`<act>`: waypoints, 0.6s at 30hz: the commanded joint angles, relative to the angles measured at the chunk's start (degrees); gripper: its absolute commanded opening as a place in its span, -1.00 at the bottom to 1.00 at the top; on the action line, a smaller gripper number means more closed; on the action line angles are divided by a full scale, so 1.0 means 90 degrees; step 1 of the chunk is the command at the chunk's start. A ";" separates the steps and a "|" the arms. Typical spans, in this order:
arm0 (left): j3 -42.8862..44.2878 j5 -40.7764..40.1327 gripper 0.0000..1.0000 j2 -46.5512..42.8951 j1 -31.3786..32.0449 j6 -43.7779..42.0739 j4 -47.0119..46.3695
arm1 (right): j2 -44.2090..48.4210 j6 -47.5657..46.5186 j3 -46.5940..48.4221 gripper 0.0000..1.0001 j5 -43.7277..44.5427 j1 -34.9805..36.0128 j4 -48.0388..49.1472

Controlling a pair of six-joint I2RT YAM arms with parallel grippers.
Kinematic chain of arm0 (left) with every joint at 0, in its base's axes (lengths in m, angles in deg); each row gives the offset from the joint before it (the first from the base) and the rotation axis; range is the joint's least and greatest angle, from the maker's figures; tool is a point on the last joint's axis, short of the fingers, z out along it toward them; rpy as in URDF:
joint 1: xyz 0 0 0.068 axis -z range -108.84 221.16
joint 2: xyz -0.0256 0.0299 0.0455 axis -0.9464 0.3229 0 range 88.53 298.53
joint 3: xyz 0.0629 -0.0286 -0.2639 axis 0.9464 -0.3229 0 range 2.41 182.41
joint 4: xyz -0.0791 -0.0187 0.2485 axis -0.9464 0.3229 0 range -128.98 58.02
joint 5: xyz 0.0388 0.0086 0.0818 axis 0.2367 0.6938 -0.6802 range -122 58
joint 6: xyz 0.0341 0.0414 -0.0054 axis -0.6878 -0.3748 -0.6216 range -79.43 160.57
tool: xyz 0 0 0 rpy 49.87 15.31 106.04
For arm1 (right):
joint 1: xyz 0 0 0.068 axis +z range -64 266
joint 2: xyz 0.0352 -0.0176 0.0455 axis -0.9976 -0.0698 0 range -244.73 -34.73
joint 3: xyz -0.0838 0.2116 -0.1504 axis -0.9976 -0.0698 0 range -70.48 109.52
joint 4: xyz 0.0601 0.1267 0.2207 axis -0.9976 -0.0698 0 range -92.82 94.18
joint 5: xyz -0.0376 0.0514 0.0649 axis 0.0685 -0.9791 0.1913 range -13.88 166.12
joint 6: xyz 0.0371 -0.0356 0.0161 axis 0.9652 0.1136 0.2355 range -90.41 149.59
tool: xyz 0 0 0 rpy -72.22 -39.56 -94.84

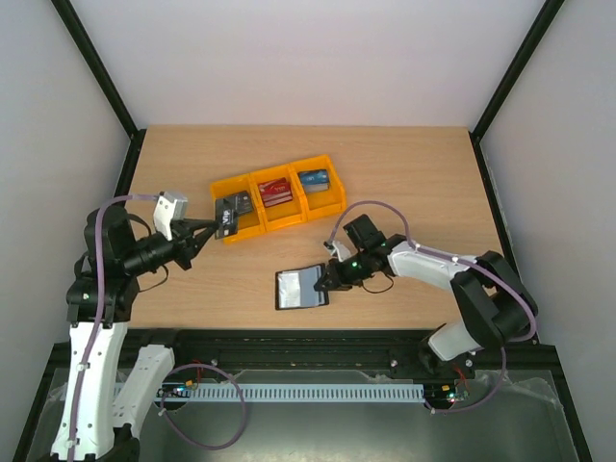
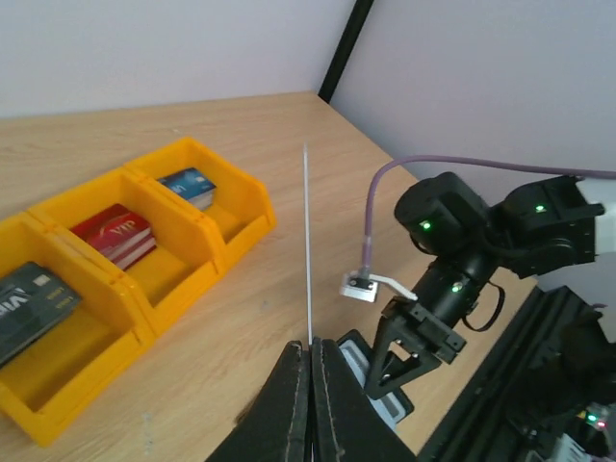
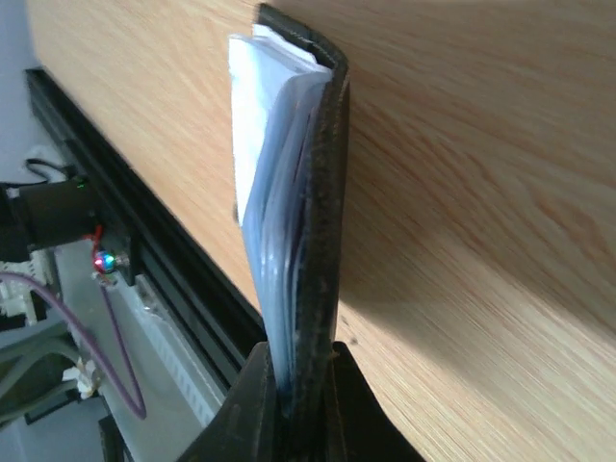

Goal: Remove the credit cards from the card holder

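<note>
Cards (image 1: 275, 192) lie in three bins (image 2: 77, 385), twelve o'clock from the card holder (image 1: 300, 287). Left hand (image 1: 210, 231) pinches one more card (image 1: 227, 224); right hand (image 1: 327, 281) clamps the holder, perhaps empty.

1. I see a light wooden table (image 1: 423, 173) filling the middle of the top view.
2. Three yellow bins (image 1: 285, 222) sit on it in one row, touching side to side. They are left of centre, nearer the far edge, and the row is slightly angled.
3. Pale walls (image 1: 318, 58) close in the far side and both flanks.
4. Two black posts (image 1: 96, 63) slant up from the table's far corners.
5. A black rail (image 1: 289, 339) runs along the near edge, and below it I see a white slotted strip (image 1: 318, 393).
</note>
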 commanded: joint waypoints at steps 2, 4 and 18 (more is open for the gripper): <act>0.0076 0.0420 -0.95 0.0040 0.0009 0.0185 -0.0119 | 0.0096 -0.0108 0.0037 -0.48 0.1353 0.0027 -0.0990; 0.0200 0.0357 -0.95 0.0050 0.0018 0.0038 0.0011 | 0.0180 0.0004 0.0517 0.10 0.3130 0.0027 -0.1886; 0.0339 0.1448 -0.95 -0.0142 -0.0020 -0.1194 0.0758 | 0.1203 -0.2552 0.4241 0.98 0.1367 0.1519 -0.1148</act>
